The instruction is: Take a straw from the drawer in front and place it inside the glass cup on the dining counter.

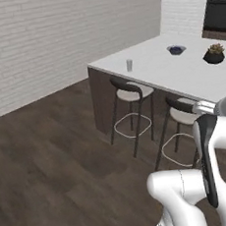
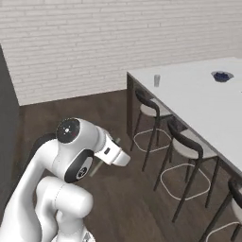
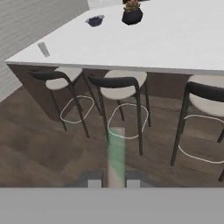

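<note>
The straw is gripped between the fingertips of the tool, whose tips are cut off at the hand view's bottom. The glass cup is seen near the desk corner, small and faint.

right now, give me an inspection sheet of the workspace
surface: white dining counter, dark wood base.
job's things: glass cup upright near the counter's corner; straw held in the gripper, pointing toward the stools.
clutter: dark blue bowl and potted plant on the counter.
grippers: fingers closed on the straw, short of the counter.
cables: nothing seen.
surroundings: stools along the counter, wood floor, white brick wall.
</note>
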